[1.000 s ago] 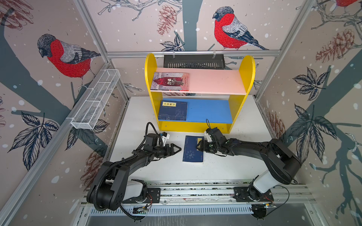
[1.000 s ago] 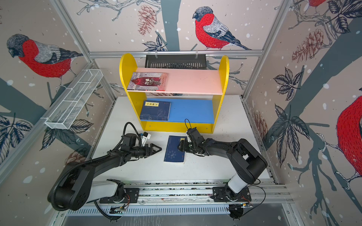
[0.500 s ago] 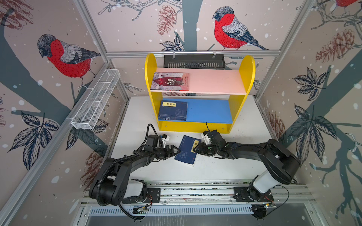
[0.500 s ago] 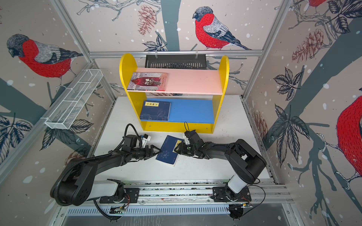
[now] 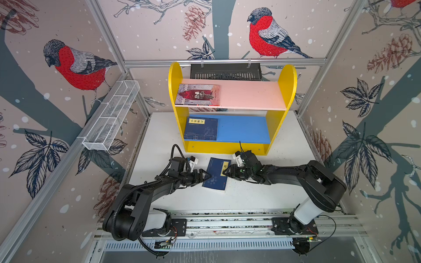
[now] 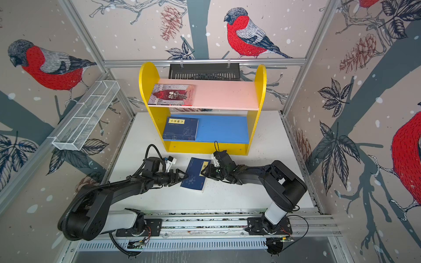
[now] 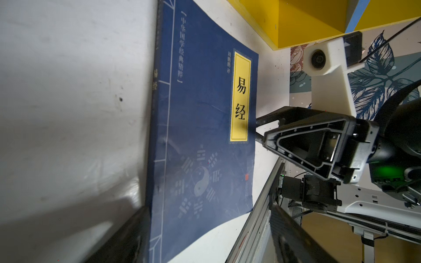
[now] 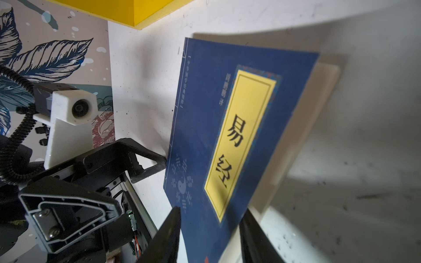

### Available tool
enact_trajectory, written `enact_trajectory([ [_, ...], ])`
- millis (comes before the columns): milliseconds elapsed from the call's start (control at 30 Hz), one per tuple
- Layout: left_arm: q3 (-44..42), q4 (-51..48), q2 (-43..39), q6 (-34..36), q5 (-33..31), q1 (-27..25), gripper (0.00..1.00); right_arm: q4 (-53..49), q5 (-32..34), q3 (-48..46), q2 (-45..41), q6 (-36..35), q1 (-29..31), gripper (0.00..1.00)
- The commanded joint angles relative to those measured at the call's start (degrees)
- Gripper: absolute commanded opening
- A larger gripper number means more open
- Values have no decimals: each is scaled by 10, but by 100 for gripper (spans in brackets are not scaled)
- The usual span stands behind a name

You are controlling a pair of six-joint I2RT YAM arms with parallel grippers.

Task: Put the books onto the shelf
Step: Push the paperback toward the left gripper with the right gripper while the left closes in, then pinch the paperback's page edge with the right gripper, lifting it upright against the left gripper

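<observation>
A navy book (image 5: 216, 175) with a yellow label lies askew on the white table, in front of the shelf (image 5: 175, 77). Its right edge is raised, and pale pages (image 8: 303, 127) show under the cover. My right gripper (image 8: 211, 209) straddles that raised edge. The jaws are partly closed, one finger over the cover and one under the pages. In both top views it sits at the label (image 5: 225, 173). My left gripper (image 7: 207, 208) is wide open, one finger (image 7: 129, 236) against the spine. A grey-and-red book (image 5: 197, 95) lies on the pink board. A navy stack (image 5: 201, 128) lies on the blue board.
A black slotted tray (image 5: 225, 71) hangs on the back rail behind the shelf. A white wire basket (image 5: 111, 118) is fixed to the left wall. The arms' base rail (image 5: 227, 223) runs along the table's front edge. Bare blue board (image 5: 243, 128) lies right of the stack.
The right gripper pushed the book left against the left gripper, turning it and tipping up its right edge. The right jaws have narrowed around that edge. The left jaws have kept their width.
</observation>
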Motion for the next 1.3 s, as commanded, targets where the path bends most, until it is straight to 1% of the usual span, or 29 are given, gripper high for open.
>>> enact_trajectory([
  [0, -1, 18, -1, -3, 9, -2, 83, -26, 14, 3, -3, -4, 1, 44],
  [67, -1, 20, -1, -2, 9, -3, 83, -57, 28, 10, 0, -7, 2, 46],
  [133, -1, 18, -2, -1, 7, -3, 83, -102, 60, 21, 0, -12, 3, 49],
  [267, 0, 14, 0, 1, 4, -3, 83, -118, 68, 22, 5, -11, 2, 52],
  [500, -3, 15, 3, 2, 4, -7, 83, -74, 31, 23, 39, -1, 5, 58],
  [700, -5, 21, 6, -3, 9, -16, 83, -35, -1, 32, 69, 6, 8, 58],
  [800, -7, 28, 6, -5, 12, -18, 83, -21, -13, 34, 76, 5, 11, 54],
  [933, -2, 12, 3, 5, 0, -18, 83, -26, -15, 31, 65, -3, 15, 48],
  [1100, 0, 2, 4, 11, -10, -19, 83, -71, -26, 40, 38, -43, 16, 43],
  [1267, 0, 1, 1, 12, -12, -19, 83, -113, -39, 59, 33, -74, 18, 33],
])
